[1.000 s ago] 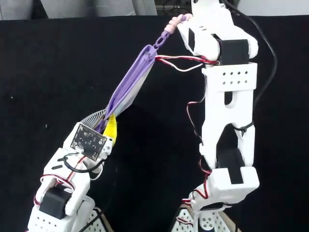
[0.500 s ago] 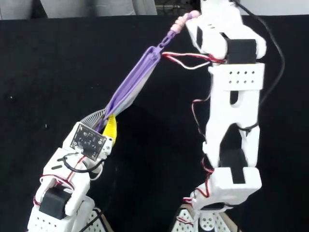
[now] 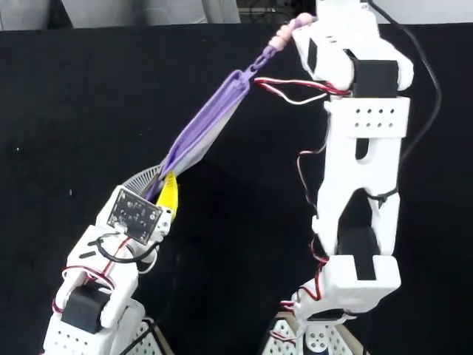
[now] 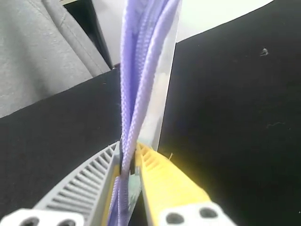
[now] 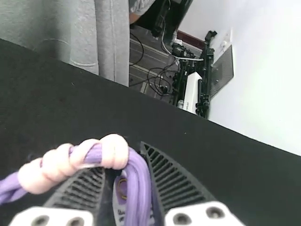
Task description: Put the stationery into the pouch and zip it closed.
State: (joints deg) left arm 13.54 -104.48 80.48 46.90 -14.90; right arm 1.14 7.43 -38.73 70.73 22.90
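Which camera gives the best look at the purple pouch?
The high view: the purple pouch is stretched taut there, visible end to end. The left wrist view gives its near end, clamped in the left pincer; the right wrist view gives its pink pull, gripped by the right pincer.

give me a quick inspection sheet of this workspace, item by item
surface: black table
job's things: purple pouch stretched taut between both grippers; pink zipper pull at its far end
clutter: nothing seen
grippers: left gripper shut on the pouch's near end; right gripper shut on the zipper pull
cables: red and white wires looping beside the right arm
surroundings: grey fabric, floor cables and a white wall beyond the table
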